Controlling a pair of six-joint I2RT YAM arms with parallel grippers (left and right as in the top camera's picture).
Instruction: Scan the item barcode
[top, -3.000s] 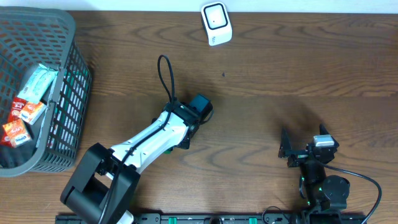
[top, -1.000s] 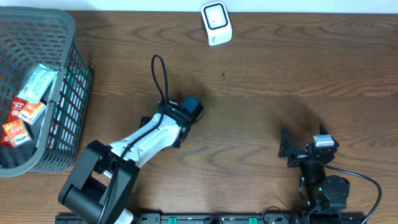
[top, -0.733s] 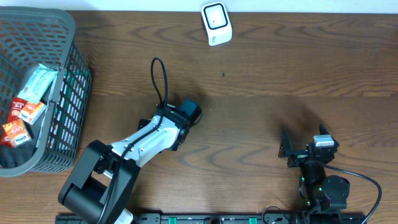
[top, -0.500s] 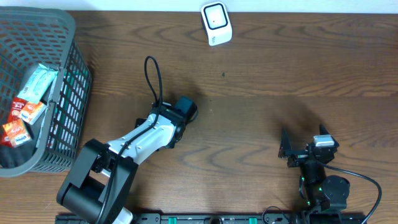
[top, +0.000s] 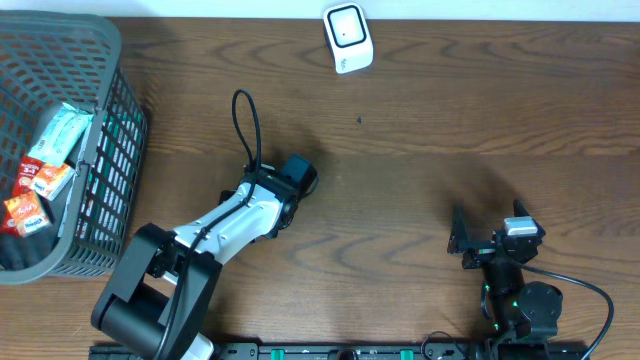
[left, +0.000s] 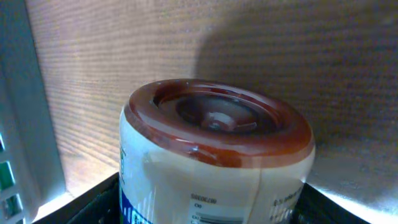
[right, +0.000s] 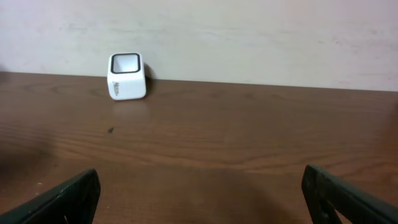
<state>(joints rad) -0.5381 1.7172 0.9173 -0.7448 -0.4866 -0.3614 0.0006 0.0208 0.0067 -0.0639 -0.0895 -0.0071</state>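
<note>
The item is a round white container (left: 211, 162) with a brown lid and a printed label with fine bars low on its side. It fills the left wrist view, lying between the two black fingers of my left gripper (left: 211, 208), which stand part open around it. In the overhead view that gripper (top: 297, 176) is left of the table's middle and hides the container beneath it. The white barcode scanner (top: 346, 37) stands at the far edge, well away, and shows again as a small box (right: 127, 75) against the wall. My right gripper (top: 462, 240) rests open and empty at the front right.
A grey mesh basket (top: 100, 150) at the far left holds several snack packets (top: 40, 180). Its pale slotted wall (left: 18, 124) rises close on the left of the left wrist view. A black cable (top: 245, 125) loops up behind the left wrist.
The left arm slid a little to the left over the table, and is still moving. Its fingers have stayed part open around the container. The right arm has not moved.
</note>
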